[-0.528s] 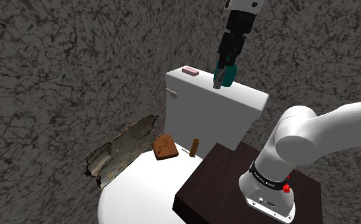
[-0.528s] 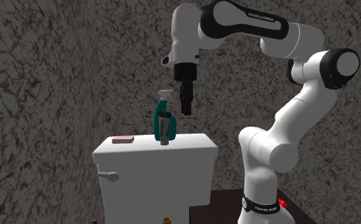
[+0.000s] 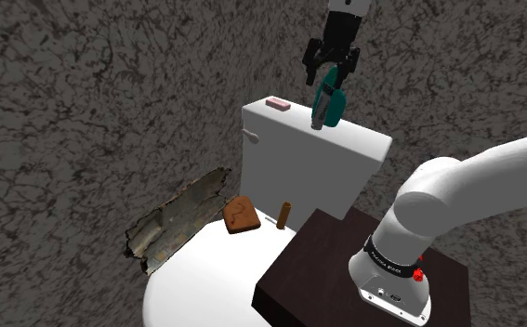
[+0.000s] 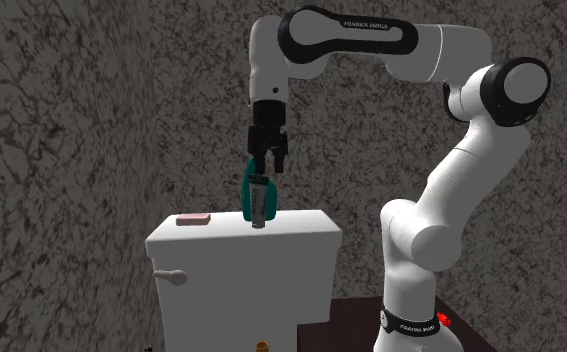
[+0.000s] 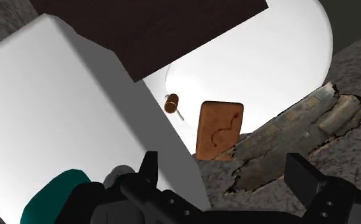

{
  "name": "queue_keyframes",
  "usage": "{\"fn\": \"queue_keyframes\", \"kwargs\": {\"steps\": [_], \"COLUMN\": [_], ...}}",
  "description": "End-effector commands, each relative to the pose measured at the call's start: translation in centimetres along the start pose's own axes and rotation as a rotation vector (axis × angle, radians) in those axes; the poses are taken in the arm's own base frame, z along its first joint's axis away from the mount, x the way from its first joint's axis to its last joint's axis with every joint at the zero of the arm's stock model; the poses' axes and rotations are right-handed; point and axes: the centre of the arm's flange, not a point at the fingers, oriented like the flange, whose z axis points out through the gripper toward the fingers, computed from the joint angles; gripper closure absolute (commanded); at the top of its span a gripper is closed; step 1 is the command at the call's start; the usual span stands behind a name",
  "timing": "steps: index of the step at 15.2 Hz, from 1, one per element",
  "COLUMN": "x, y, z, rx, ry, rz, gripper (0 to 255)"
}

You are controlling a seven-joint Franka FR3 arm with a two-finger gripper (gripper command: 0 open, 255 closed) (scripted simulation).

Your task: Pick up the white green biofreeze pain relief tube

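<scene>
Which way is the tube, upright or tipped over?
Upright: the tube stands on end on the white tank lid, beside a teal bottle.

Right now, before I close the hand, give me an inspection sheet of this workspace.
Surface: white toilet tank, flat top.
Job's things: grey-white tube upright on the tank, against a teal spray bottle; not held.
Clutter: pink bar on the tank; brown square block and small brown cylinder on the white toilet lid.
Grippers: black two-finger hand open, close by the tops of bottle and tube.
Cables: nothing seen.
Surroundings: mottled grey wall; dark brown box stand; torn floor patch.
</scene>
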Motion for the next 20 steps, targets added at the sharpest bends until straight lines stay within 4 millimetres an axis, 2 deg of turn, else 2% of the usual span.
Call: {"fn": "queue_keyframes", "kwargs": {"steps": [1, 4, 7, 14, 16, 17, 20], "x": [2.1, 4.2, 5.3, 5.5, 5.5, 5.6, 5.5], "y": [1.9, 5.2, 8.4, 8.7, 8.7, 8.7, 8.6], "z": [-0.4, -0.9, -1.4, 2.3, 2.6, 2.6, 2.5], "rx": [0.000, 0.001, 0.002, 0.002, 0.002, 0.002, 0.002], "ry": [0.001, 0.001, 0.001, 0.001, 0.001, 0.001, 0.001], "rz": [0.182, 0.441, 0.662, 0.662, 0.662, 0.662, 0.662], "gripper": [0, 0, 0, 0, 0, 255, 255]}}
